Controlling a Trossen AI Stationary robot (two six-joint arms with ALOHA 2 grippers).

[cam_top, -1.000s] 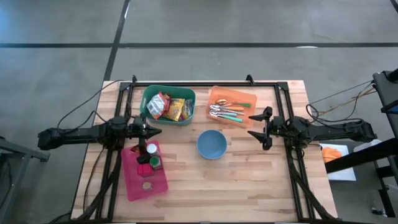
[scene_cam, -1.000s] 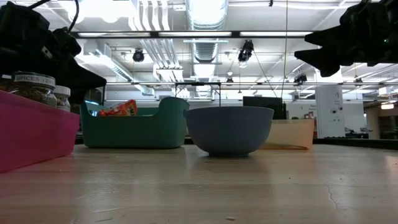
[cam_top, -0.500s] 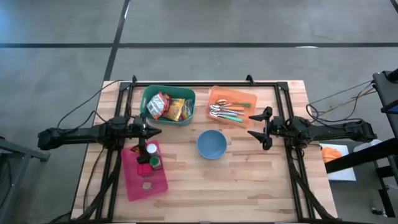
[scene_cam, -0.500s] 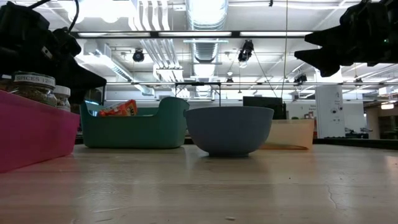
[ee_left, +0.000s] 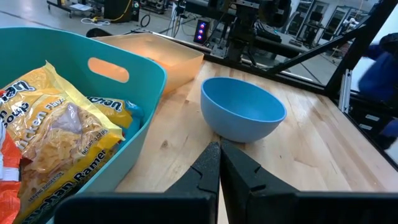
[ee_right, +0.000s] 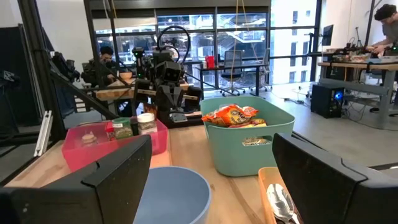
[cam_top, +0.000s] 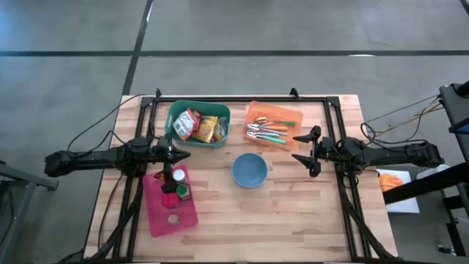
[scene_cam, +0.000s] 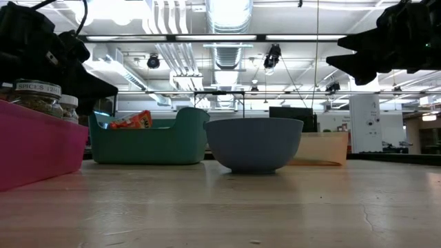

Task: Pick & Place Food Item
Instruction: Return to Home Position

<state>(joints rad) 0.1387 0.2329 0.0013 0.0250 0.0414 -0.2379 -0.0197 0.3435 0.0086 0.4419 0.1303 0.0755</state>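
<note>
A grey concrete floor (cam_top: 293,29) surrounds the pale wooden desk (cam_top: 293,216), with white ceiling ducts (scene_cam: 226,15) and tall glazed windows (ee_right: 249,37) beyond.

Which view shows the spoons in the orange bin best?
The high view: it looks straight down on the spoons in the orange bin. The low view shows only the bin's wall; the left wrist view shows the bin without visible spoons; the right wrist view catches some spoons at its edge.
</note>
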